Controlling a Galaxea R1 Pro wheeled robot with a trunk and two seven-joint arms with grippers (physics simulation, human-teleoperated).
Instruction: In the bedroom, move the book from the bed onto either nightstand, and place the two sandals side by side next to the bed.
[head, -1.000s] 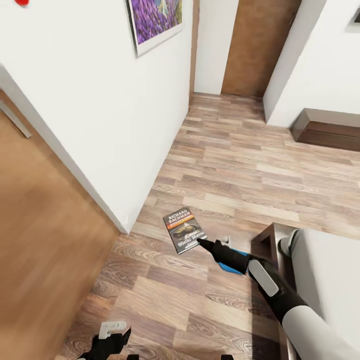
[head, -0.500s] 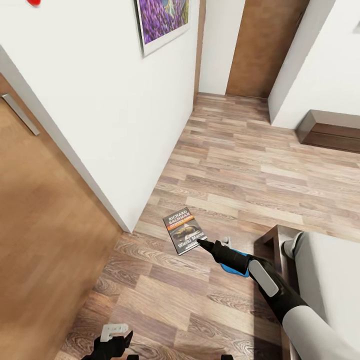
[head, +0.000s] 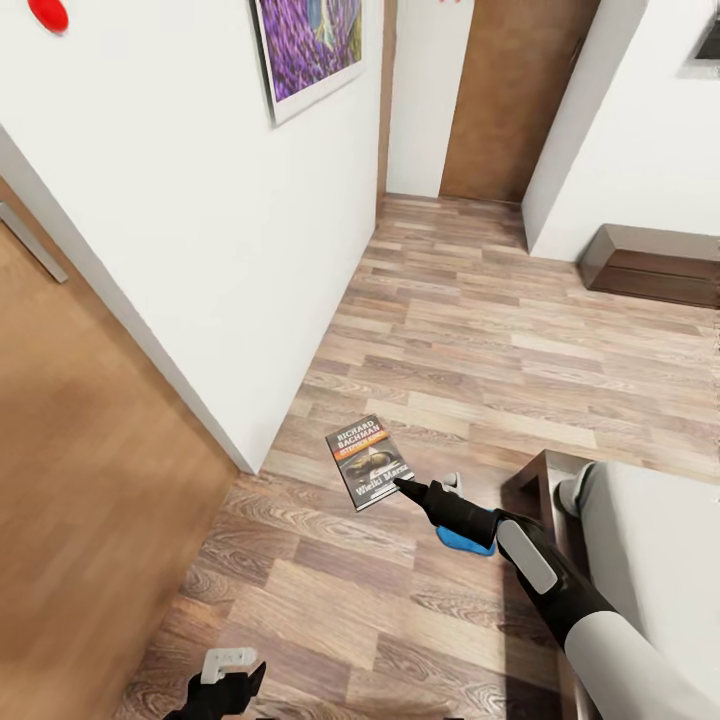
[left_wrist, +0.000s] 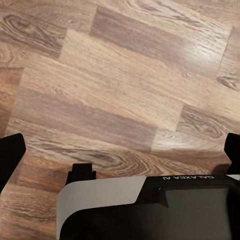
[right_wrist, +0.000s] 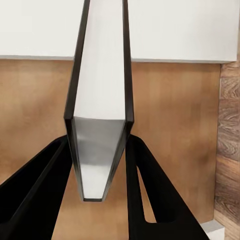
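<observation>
The book (head: 369, 461), a dark paperback with "RICHARD BACHMAN" on its cover, hangs above the wood floor with my right gripper (head: 400, 485) shut on its lower corner. In the right wrist view the book (right_wrist: 100, 100) shows edge-on, pinched between the two black fingers (right_wrist: 150, 190). A bright blue sandal (head: 467, 541) lies on the floor, partly hidden under my right forearm, close to the corner of the bed (head: 535, 475). The other sandal is out of view. My left gripper (head: 228, 680) hangs low and open over bare floor planks (left_wrist: 120, 90).
A white wall corner (head: 245, 455) juts out left of the book, with a brown door (head: 80, 480) beyond it. A low dark brown cabinet (head: 650, 262) stands against the far right wall. Another brown door (head: 510, 100) closes the hallway end. Open floor stretches ahead.
The whole picture has shifted a little as the camera moved. The book stays in my right gripper in the same pose, and the left gripper sits slightly lower in view.
</observation>
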